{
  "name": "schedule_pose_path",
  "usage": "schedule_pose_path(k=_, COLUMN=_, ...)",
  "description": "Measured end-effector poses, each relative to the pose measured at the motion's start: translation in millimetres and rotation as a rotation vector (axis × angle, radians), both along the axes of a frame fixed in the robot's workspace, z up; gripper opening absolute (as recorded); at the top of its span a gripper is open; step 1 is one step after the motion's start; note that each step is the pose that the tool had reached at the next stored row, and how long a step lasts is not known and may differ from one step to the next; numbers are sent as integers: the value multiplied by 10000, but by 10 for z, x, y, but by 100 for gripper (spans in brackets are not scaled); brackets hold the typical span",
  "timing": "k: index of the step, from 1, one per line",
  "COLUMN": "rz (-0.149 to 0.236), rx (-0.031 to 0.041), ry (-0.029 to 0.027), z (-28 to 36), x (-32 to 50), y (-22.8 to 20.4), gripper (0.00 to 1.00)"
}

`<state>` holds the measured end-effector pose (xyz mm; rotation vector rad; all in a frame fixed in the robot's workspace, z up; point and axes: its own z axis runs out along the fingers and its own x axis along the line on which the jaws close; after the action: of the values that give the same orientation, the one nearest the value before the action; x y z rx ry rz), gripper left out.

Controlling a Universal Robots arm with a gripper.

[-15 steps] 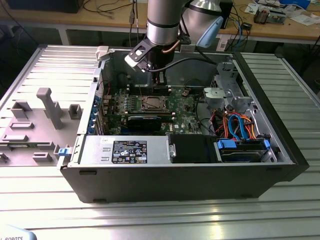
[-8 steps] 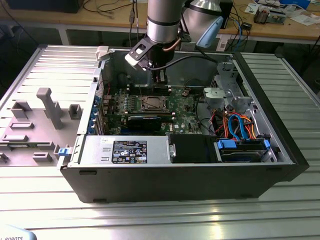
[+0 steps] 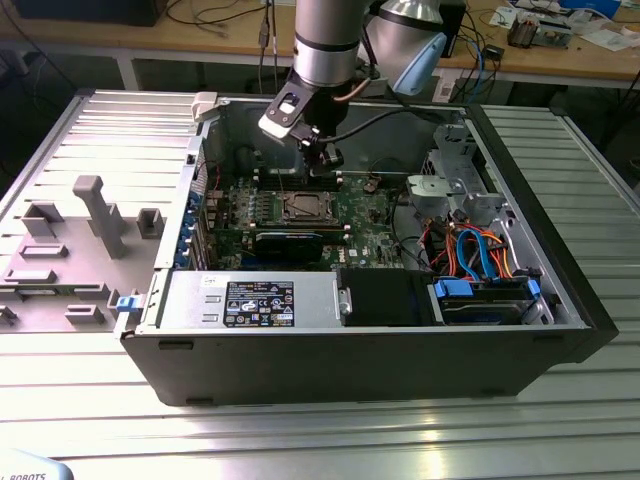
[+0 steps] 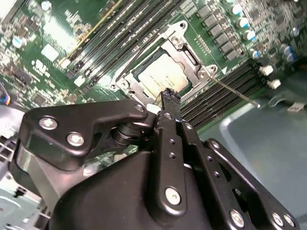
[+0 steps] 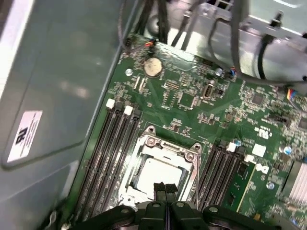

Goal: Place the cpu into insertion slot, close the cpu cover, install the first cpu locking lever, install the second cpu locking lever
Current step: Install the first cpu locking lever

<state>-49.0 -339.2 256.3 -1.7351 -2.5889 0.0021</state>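
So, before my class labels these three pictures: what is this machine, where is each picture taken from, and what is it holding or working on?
It is one robot arm with a gripper, reaching into an open computer case that lies on a ribbed metal table. The exterior view looks on from outside. Both wrist views ride on the arm and look past the gripper at the green motherboard. The gripper is shut and holds nothing. Just beyond it the cpu lies seated in the board, with the cpu cover down around it.
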Motion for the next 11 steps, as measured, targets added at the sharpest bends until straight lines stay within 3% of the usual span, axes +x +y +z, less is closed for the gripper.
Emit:
schedule_pose_path(k=3, rz=1149, rx=-1, ry=0, z=-1, x=0, y=0, gripper=11)
schedule_pose_path(k=5, rz=1568, rx=-2, ry=0, z=-1, x=0, y=0, gripper=11)
schedule_pose_path(k=9, rz=3215, rx=-25, ry=2, z=-1, x=0, y=0, gripper=11)
schedule_pose_path(k=11, rz=3743, rx=-35, ry=4, z=-1, x=0, y=0, gripper=11)
